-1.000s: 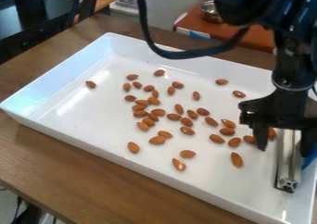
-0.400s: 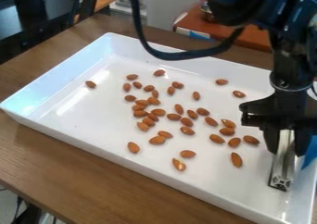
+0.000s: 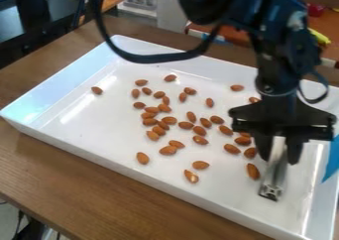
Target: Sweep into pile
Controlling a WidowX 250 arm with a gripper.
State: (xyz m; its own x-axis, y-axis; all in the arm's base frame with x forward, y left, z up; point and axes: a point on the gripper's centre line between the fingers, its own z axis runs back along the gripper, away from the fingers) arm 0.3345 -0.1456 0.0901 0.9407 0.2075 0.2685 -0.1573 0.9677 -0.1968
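Hand [image 3: 279,159] closed on a metal bar [image 3: 273,177], one finger to each side of it; from where I stand, that looks like a firm enough hold for a sweep. The bar is toward the right-hand end of the white tray [image 3: 99,130], its lower end pointing at the near edge, and I can't tell whether its underside meets the floor of the tray. I'd want it flat down before any push, otherwise almonds could slip beneath it or flip over it. The nearest almond [image 3: 253,171] lies just beside the bar, on the side facing the rest, so the job now, I judge, is a slow stroke inward from the right, the bar's long side leading and the nut riding ahead of it. Past that, the almonds [image 3: 168,150] are scattered across the middle, thickest just left of centre, which seems the natural place to gather them. Hurry would send them rolling round the bar's ends; short, overlapping strokes should hold them better. A few toward the near edge and others close to the far edge will want their own passes, as will the lone almond [image 3: 97,90] toward the far left corner. Beneath it all is the wooden table [image 3: 59,179]; too hard a shove on the walls might shift the tray on it.
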